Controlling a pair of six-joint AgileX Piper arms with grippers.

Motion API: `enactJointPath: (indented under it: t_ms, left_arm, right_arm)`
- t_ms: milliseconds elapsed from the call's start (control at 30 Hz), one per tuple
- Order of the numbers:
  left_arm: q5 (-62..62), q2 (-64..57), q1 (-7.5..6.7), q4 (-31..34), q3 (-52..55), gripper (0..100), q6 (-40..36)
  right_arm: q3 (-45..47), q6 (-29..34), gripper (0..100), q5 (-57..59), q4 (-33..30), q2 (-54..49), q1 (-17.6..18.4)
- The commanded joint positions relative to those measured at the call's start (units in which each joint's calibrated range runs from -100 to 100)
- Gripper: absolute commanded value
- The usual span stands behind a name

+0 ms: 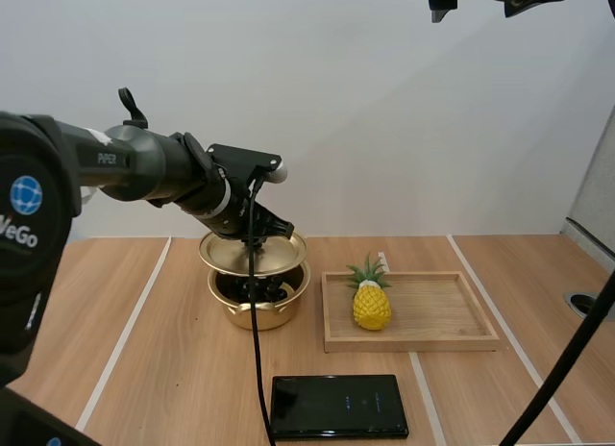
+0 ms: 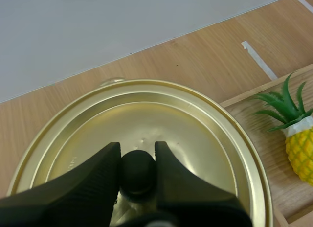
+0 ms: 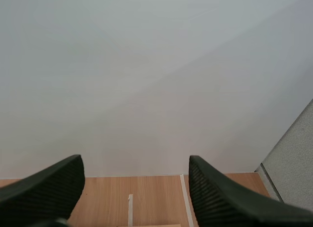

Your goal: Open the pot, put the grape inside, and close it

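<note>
Left jaws pinch the lid [image 1: 281, 253] knob [image 2: 138, 170] over the pot [image 1: 281, 313]; right jaws spread.

On your table [image 1: 173, 369]: pot left, tray right, phone in front.
You have the pot [image 1: 258, 302] just left of the tray [image 1: 442, 311], its lid [image 1: 253, 254] hanging just above it from the left gripper [image 1: 252, 236]. A pineapple [image 1: 371, 304] lies on the tray's left end, and a phone [image 1: 338, 406] lies flat before both.
</note>
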Motion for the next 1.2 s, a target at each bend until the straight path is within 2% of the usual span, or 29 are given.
enactJointPath:
  t_ms: [0, 433, 667, 1167]
  left_arm:
    - [-1.8, 1.7, -0.06, -1.9, 0.4, 0, 1.0]
    - [-3.8, 3.8, -0.06, -4.1, 1.4, 0, 3.4]
    - [-7.9, 4.6, -0.06, -8.7, 4.9, 0, 10.2]
    - [-6.9, 8.4, -0.06, -8.5, 5.1, 0, 11.0]
  right_arm:
    - [-0.9, -1.0, 100, 0.0, 0.0, -1.5, -0.3]
    - [-0.9, -0.9, 100, 0.0, 0.1, -2.0, -0.3]
    - [-0.9, -0.9, 100, 0.0, 0.1, -2.0, -0.3]
    - [-0.9, -1.3, 100, 0.0, 0.1, -2.0, -0.3]
